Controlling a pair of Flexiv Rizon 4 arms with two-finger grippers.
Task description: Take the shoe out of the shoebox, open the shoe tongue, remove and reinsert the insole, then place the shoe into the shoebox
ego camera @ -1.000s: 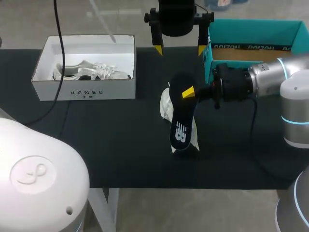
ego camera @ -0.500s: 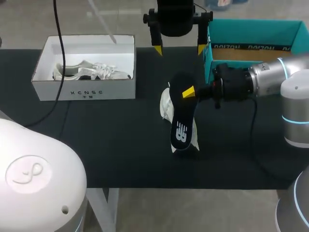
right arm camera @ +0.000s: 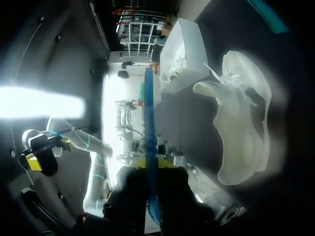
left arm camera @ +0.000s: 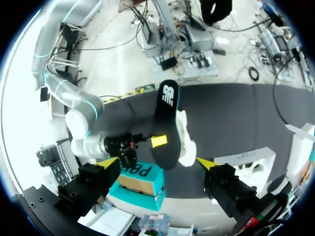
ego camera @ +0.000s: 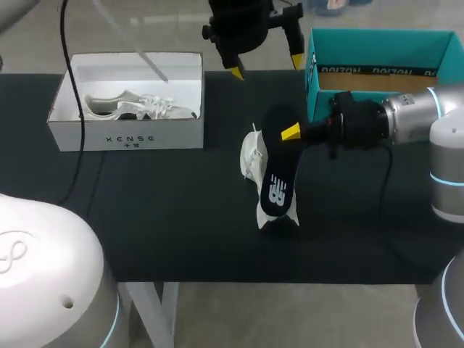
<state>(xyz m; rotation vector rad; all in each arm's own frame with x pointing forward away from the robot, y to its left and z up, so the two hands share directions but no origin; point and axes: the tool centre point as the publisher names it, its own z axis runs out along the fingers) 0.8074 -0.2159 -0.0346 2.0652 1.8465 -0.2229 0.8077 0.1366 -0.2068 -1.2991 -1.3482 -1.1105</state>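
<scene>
Holding the insole (ego camera: 275,181) by its far end in my right gripper (ego camera: 289,134), just over the white shoe (ego camera: 251,161) at the middle of the table (ego camera: 145,210). The insole's long axis matches the shoe's, running far edge to near edge. My left gripper (ego camera: 267,67) hangs wide open at the far edge.

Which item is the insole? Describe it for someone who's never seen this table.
On the black table, look between the white shoebox and the teal box, where a white shoe lies. Held just over it by the right gripper is the insole: the only flat, black, elongated piece, with a white logo near one end.
</scene>
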